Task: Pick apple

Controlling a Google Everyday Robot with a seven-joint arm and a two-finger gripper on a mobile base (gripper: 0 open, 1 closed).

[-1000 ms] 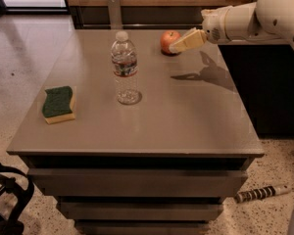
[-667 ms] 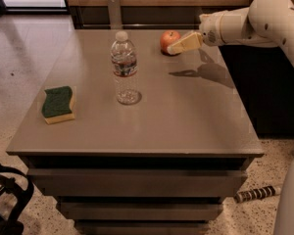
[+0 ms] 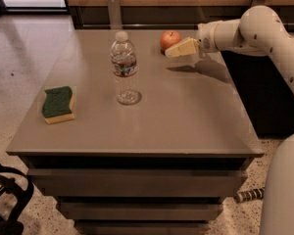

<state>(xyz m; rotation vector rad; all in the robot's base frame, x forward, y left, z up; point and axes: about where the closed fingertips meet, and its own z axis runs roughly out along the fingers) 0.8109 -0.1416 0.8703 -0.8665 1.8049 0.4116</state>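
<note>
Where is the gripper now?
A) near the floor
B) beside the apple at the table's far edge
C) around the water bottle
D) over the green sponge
B: the gripper sits close beside the apple near the far edge of the table, apart from the water bottle.

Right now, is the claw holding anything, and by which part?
Cannot be told: the claw is at the right side of the apple in the camera view.
</note>
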